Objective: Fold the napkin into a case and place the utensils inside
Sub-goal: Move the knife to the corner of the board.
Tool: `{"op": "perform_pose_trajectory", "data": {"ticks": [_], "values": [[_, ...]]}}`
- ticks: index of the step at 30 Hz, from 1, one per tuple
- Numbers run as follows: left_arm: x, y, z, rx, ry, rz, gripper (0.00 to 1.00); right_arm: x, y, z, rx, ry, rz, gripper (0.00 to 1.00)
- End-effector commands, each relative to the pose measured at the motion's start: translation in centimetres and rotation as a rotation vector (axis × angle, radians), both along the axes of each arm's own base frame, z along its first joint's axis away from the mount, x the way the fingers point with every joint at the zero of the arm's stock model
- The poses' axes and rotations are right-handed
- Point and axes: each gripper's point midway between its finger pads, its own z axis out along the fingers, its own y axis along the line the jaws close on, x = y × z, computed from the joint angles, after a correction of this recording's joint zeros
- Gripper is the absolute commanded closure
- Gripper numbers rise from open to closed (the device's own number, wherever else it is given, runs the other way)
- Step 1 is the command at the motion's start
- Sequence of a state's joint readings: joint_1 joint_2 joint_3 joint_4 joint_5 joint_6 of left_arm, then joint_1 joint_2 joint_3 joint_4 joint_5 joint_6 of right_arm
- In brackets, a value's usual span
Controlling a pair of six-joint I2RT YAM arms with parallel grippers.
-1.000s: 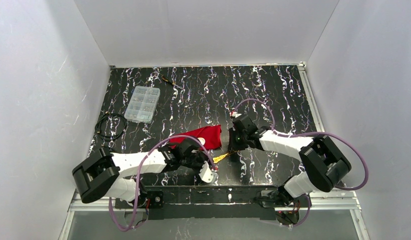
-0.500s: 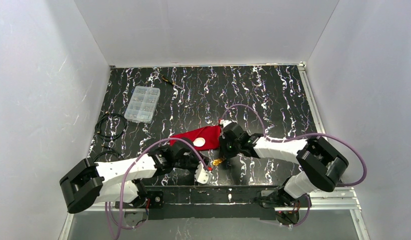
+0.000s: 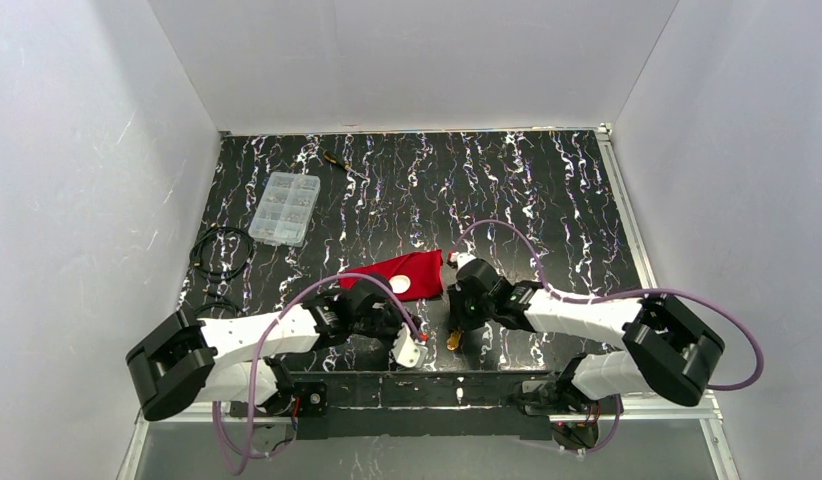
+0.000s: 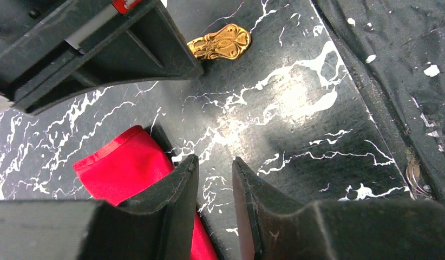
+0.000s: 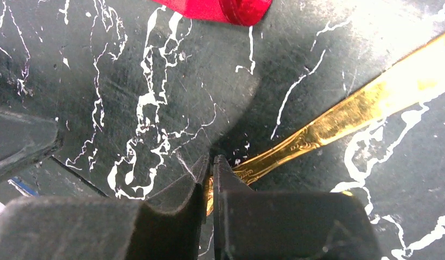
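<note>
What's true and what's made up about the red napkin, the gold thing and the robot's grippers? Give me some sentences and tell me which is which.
1. The right gripper pinches the gold utensil. True.
2. The gold utensil is tucked inside the napkin. False: it is outside the napkin, over the bare table.
3. The spoon shows its white bowl on the napkin. False: the white disc is a round patch on the napkin itself.
4. The left gripper holds the box. False: the box sits far back on the left, and the left gripper is by the napkin with nothing between its fingers.
</note>
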State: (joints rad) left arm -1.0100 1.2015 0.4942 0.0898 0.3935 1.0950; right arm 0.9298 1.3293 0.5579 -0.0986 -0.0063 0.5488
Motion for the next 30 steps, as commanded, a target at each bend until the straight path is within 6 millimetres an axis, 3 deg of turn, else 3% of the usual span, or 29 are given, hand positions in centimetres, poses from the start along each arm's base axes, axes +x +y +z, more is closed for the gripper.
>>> {"op": "perform_pose_trajectory", "data": {"ticks": [1, 4, 6, 9, 12, 17, 23, 26, 30], "values": [[0.0, -1.4, 0.8, -0.019, -0.004, -0.055, 0.72, 0.5, -0.6, 1.9, 0.001, -0.036, -0.049, 0.81], [0.2, -1.7, 0.9, -0.019, -0.005, -0.05, 0.72, 3.4, -1.1, 5.8, -0.032, -0.145, -0.148, 0.63], [0.2, -1.6, 1.1, -0.025, -0.011, -0.051, 0.72, 4.8, -3.0, 7.0, -0.097, -0.184, -0.281, 0.55], [0.0, -1.5, 1.3, -0.031, -0.026, -0.069, 0.72, 5.8, -6.0, 7.5, -0.207, -0.225, -0.442, 0.47], [0.0, -1.9, 1.2, -0.036, -0.04, -0.103, 0.72, 6.8, -7.5, 7.4, -0.285, -0.263, -0.52, 0.41], [0.7, -2.7, 1.7, -0.047, -0.058, -0.094, 0.72, 9.1, -6.8, 7.3, -0.331, -0.282, -0.52, 0.41], [-1.1, -1.6, 2.1, -0.045, 0.015, -0.098, 0.73, 10.4, -5.4, 5.1, -0.361, -0.199, -0.424, 0.42], [-0.9, -1.2, 1.5, -0.038, -0.023, -0.101, 0.73, 10.3, -4.4, 3.7, -0.342, -0.168, -0.379, 0.45], [0.3, -1.3, 2.1, -0.025, 0.01, 0.005, 0.75, 9.1, -4.5, 1.1, -0.373, -0.1, -0.358, 0.48]]}}
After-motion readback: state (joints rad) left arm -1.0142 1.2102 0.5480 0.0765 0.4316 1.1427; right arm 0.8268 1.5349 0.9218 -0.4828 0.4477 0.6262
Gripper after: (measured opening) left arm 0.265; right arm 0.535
